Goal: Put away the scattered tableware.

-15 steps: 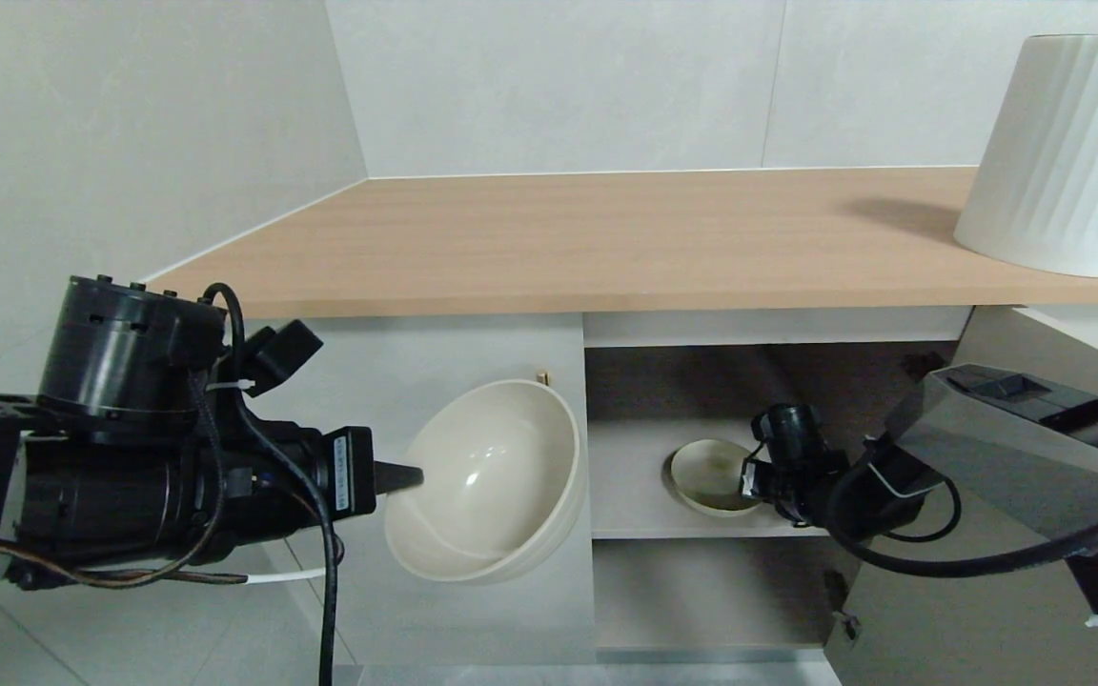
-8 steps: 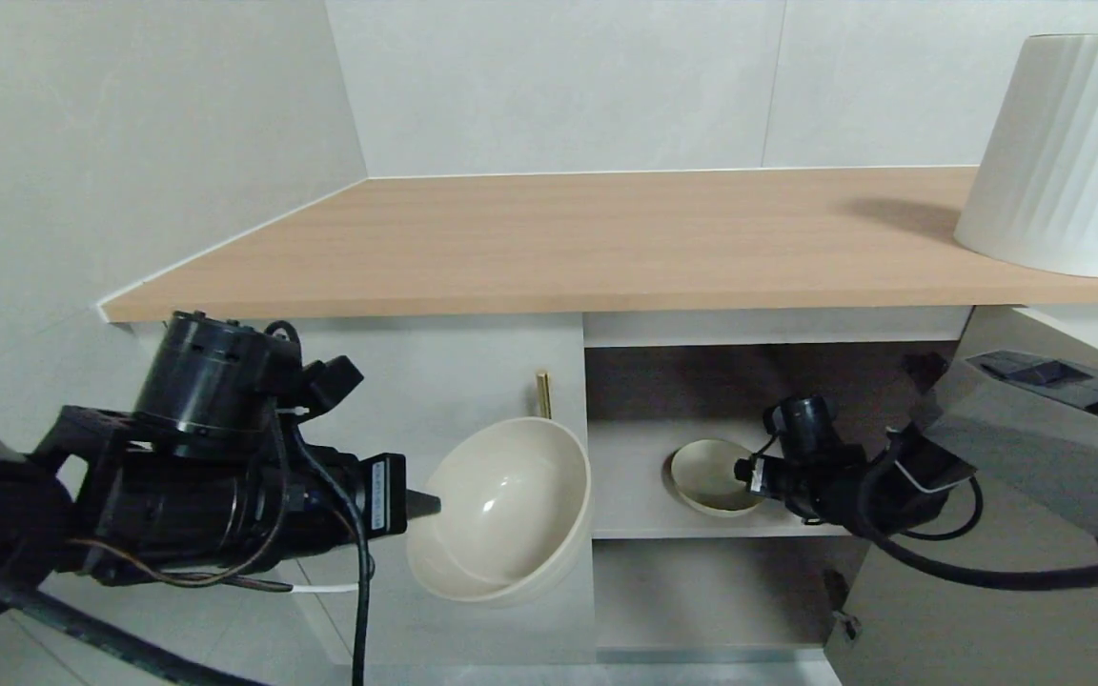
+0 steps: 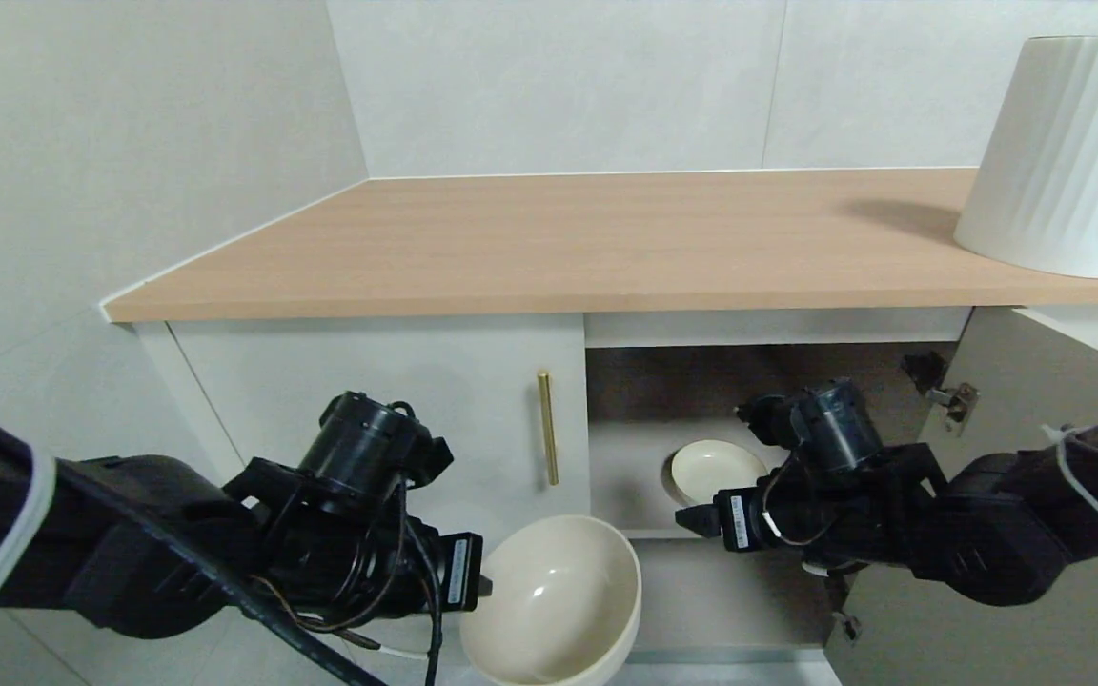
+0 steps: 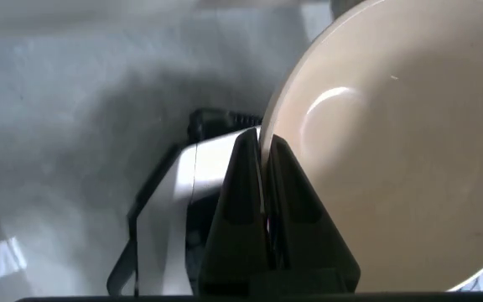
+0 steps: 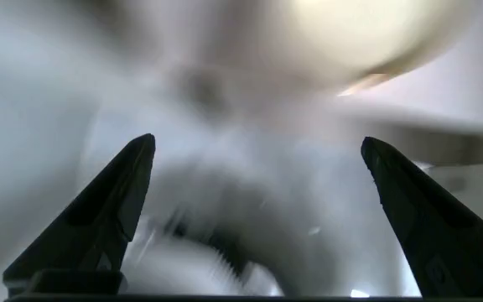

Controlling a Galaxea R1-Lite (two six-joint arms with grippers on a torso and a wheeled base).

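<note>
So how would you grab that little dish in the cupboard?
Probably by its front rim. The little dish lies shallow on the shelf, tucked inside the cupboard, so the open front looks like the only way in. Come in from there, one of the fingers over the rim and one under.

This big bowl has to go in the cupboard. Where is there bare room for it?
The lower compartment beneath the shelf looks bare. On the shelf, a strip is free on either side of the small dish; the right gripper crowds its front. The bowl hangs in the left gripper.
</note>
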